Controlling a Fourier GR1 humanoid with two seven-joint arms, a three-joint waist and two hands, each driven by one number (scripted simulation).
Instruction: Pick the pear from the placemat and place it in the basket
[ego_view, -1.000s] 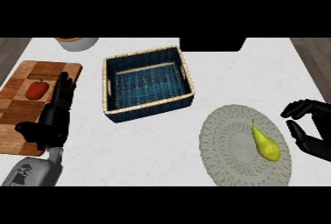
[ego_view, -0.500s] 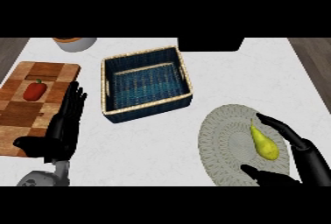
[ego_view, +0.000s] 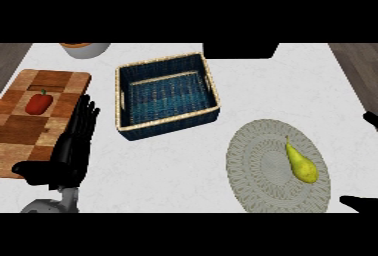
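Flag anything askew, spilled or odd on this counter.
Nothing is spilled or damaged. The basket sits slightly skewed to the counter's edges. The pear lies flat on the placemat, a red pepper on the board.

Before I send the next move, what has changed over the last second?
The right hand spread round the pear half a second ago, then slid out to the view's right edge, so only bits of it show; it took hold of nothing. The left hand opened flat beside the cutting board. Pear, placemat and basket stayed put.
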